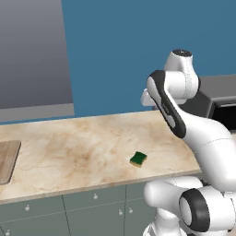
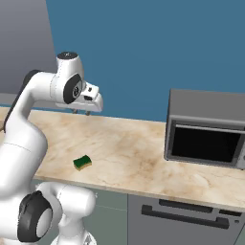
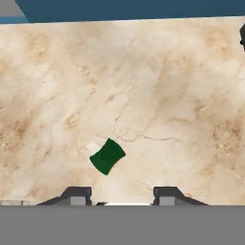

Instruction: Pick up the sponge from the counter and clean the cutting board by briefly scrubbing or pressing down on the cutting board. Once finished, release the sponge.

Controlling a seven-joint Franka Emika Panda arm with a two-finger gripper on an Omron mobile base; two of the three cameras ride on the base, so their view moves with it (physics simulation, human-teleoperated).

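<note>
Sponge [image 1: 138,159], green side up, is seen lying alone on the marbled desk [image 1: 83,152] near its front edge. Well above it the tool [image 2: 81,112] is held open and empty. At the desk's far left, the cutting board [image 1: 8,160] is seen.

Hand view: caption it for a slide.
Gripper poised high above the green sponge lying alone on the marbled counter.

The counter [image 1: 83,147], beige marbled stone, carries the sponge [image 1: 138,159] near its front edge, the cutting board [image 1: 7,161] at 9 o'clock, the microwave [image 2: 208,129] at 3 o'clock.
</note>
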